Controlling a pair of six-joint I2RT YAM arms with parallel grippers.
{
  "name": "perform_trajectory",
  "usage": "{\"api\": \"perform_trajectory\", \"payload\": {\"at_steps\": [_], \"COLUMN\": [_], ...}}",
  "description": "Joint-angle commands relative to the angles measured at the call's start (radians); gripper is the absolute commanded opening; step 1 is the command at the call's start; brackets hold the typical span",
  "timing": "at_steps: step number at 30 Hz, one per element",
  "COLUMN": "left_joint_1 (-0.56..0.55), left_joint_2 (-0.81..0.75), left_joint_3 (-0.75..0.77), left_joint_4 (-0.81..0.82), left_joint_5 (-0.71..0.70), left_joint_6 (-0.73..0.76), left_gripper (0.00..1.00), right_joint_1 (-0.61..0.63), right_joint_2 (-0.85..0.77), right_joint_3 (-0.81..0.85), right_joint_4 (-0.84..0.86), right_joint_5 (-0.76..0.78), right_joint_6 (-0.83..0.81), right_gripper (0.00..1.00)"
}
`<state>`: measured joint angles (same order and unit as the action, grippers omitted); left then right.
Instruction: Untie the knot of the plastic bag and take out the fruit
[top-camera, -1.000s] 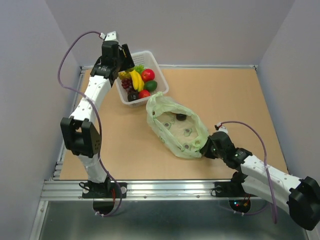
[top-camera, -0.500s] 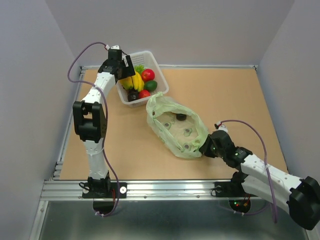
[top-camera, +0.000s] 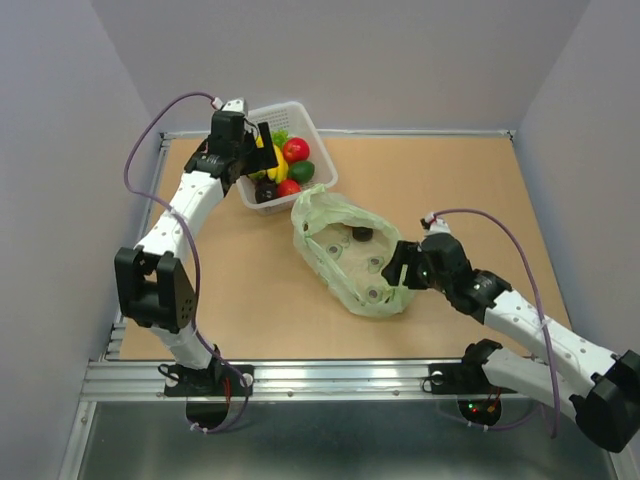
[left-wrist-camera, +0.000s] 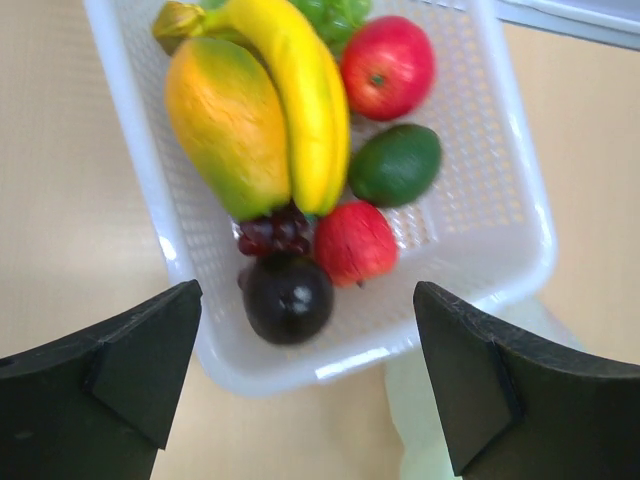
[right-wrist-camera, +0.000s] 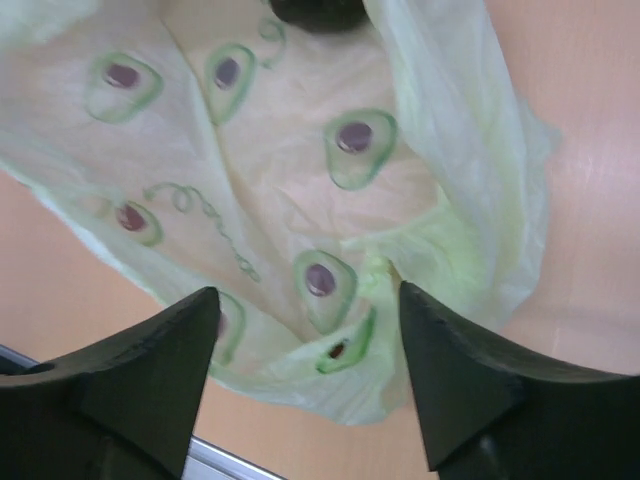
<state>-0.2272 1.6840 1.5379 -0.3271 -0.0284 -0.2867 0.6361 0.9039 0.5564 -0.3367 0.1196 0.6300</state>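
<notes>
The pale green plastic bag (top-camera: 350, 258) lies spread open and flat on the table, printed with avocados (right-wrist-camera: 330, 180). No knot shows on it. One dark round thing (top-camera: 362, 235) sits inside near its far edge (right-wrist-camera: 318, 8). The fruit lies in the white basket (top-camera: 310, 122): a yellow-orange one (left-wrist-camera: 225, 125), a green one (left-wrist-camera: 395, 165), two red ones (left-wrist-camera: 388, 65) and a dark one (left-wrist-camera: 288, 297). My left gripper (top-camera: 258, 148) hangs open over the basket's left side, empty. My right gripper (top-camera: 400, 268) is open just above the bag's near edge (right-wrist-camera: 305, 390).
A banana (left-wrist-camera: 305, 100) and a purple grape bunch (left-wrist-camera: 275, 230) also lie in the basket. A corner of the bag (left-wrist-camera: 415, 420) reaches just below the basket. Grey walls close in the table on three sides, and a metal rail (top-camera: 320, 378) runs along the near edge.
My right gripper has opened and let go of the bag's near edge, lifting a little toward the bag. My left gripper has opened fully and shifted a little nearer over the basket's left side.
</notes>
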Motion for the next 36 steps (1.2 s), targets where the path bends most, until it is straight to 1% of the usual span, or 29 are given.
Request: {"api": "perform_trajectory", "payload": {"at_steps": [1, 2, 3, 4, 5, 6, 8, 9, 12, 14, 16, 17, 18, 20, 23, 26, 27, 29, 30, 32, 33, 34, 36], "left_joint_1": [-0.081, -0.095, -0.110, -0.130, -0.139, -0.146, -0.162, -0.167, -0.198, -0.215, -0.242, -0.251, -0.261, -0.288, -0.313, -0.327, -0.328, -0.333, -0.340, -0.350, -0.357, -0.362, -0.371], "left_joint_2": [-0.186, -0.213, -0.239, -0.286, -0.308, -0.355, -0.400, -0.421, -0.492, -0.529, -0.558, -0.567, -0.576, -0.601, -0.629, -0.650, -0.653, -0.655, -0.653, -0.644, -0.641, -0.635, -0.630], "left_joint_3": [-0.099, -0.149, -0.175, -0.200, -0.247, -0.272, -0.338, -0.360, -0.427, -0.455, -0.502, -0.527, -0.541, -0.564, -0.604, -0.622, -0.627, -0.634, -0.642, -0.653, -0.666, -0.673, -0.691], "left_joint_4": [0.022, 0.020, 0.022, 0.020, 0.016, 0.016, 0.019, 0.022, 0.026, 0.036, 0.051, 0.056, 0.059, 0.075, 0.080, 0.079, 0.079, 0.080, 0.082, 0.097, 0.102, 0.115, 0.132], "left_joint_5": [0.024, 0.024, 0.024, 0.024, 0.022, 0.022, 0.021, 0.021, 0.024, 0.061, 0.090, 0.097, 0.116, 0.120, 0.122, 0.125, 0.127, 0.131, 0.133, 0.133, 0.130, 0.127, 0.121], "left_joint_6": [0.035, 0.034, 0.035, 0.038, 0.034, 0.032, 0.021, 0.018, 0.006, -0.003, -0.023, -0.034, -0.045, -0.071, -0.094, -0.094, -0.095, -0.100, -0.107, -0.118, -0.129, -0.137, -0.150], "left_gripper": [0.99, 0.99, 0.99, 0.99, 0.99, 0.99, 0.99, 0.99, 0.99, 0.99, 0.99, 0.99, 0.99, 0.99, 0.99, 0.99, 0.99, 0.99, 0.99, 0.99, 0.99, 0.99, 0.99], "right_joint_1": [0.002, 0.004, 0.001, 0.000, -0.001, -0.012, -0.033, -0.048, -0.121, -0.168, -0.194, -0.203, -0.210, -0.214, -0.214, -0.214, -0.214, -0.214, -0.214, -0.214, -0.214, -0.214, -0.214], "right_joint_2": [0.053, 0.081, 0.105, 0.163, 0.193, 0.254, 0.312, 0.351, 0.482, 0.555, 0.660, 0.693, 0.757, 0.809, 0.892, 0.961, 0.975, 1.020, 1.035, 1.064, 1.066, 1.066, 1.028], "right_joint_3": [0.223, 0.308, 0.347, 0.391, 0.430, 0.504, 0.568, 0.638, 0.730, 0.815, 0.893, 0.914, 0.937, 0.986, 1.020, 1.039, 1.045, 1.062, 1.068, 1.083, 1.086, 1.091, 1.090], "right_joint_4": [-0.066, -0.082, -0.094, -0.116, -0.125, -0.130, -0.131, -0.130, -0.128, -0.128, -0.127, -0.128, -0.128, -0.128, -0.128, -0.130, -0.130, -0.128, -0.128, -0.128, -0.128, -0.127, -0.128], "right_joint_5": [-0.003, -0.003, -0.009, -0.014, -0.015, -0.021, -0.047, -0.084, -0.196, -0.239, -0.323, -0.357, -0.427, -0.472, -0.593, -0.643, -0.684, -0.712, -0.710, -0.707, -0.698, -0.696, -0.690], "right_joint_6": [-0.162, -0.205, -0.229, -0.251, -0.289, -0.309, -0.366, -0.384, -0.430, -0.453, -0.493, -0.522, -0.539, -0.575, -0.662, -0.694, -0.701, -0.708, -0.707, -0.707, -0.710, -0.711, -0.713], "right_gripper": [0.82, 0.84, 0.85, 0.87, 0.87, 0.89, 0.89, 0.89, 0.89, 0.89, 0.90, 0.91, 0.91, 0.91, 0.91, 0.91, 0.90, 0.87, 0.85, 0.77, 0.71, 0.52, 0.28]}}
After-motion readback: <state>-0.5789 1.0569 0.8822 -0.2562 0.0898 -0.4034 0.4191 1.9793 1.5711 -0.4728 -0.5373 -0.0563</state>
